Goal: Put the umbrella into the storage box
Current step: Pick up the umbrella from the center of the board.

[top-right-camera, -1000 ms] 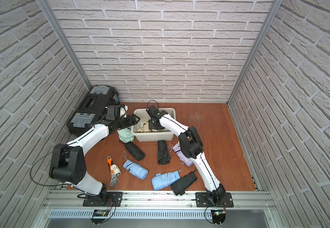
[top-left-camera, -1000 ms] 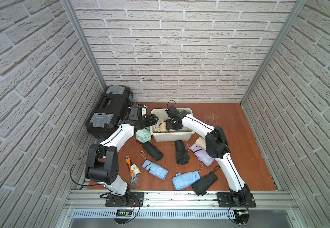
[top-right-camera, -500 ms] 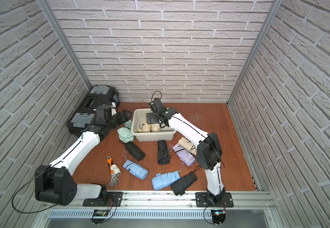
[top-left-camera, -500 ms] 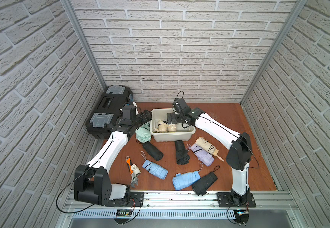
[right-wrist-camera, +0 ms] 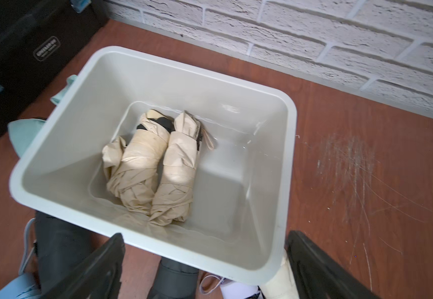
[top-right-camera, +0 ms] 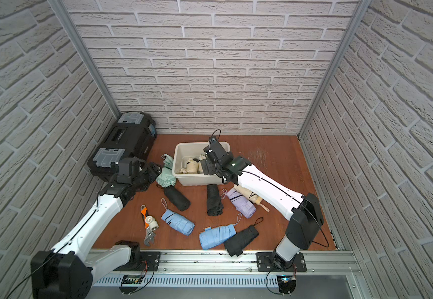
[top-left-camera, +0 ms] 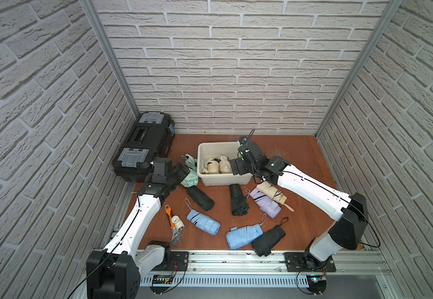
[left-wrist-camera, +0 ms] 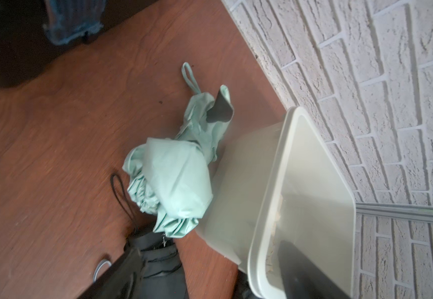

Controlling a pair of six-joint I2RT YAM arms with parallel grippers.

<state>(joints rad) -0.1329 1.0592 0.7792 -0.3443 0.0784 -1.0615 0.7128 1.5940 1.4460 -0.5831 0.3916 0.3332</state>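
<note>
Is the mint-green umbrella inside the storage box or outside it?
Outside. The mint-green umbrella lies on the table beside the storage box; only two beige umbrellas lie inside it.

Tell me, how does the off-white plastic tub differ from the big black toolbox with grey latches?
The off-white plastic tub is pale and lidless; the black toolbox with grey latches is dark, with its lid shut. The tub shows two beige folded umbrellas inside; the toolbox hides its contents. The tub looks smaller than the toolbox. Both are rectangular containers standing on the brown wooden table.
</note>
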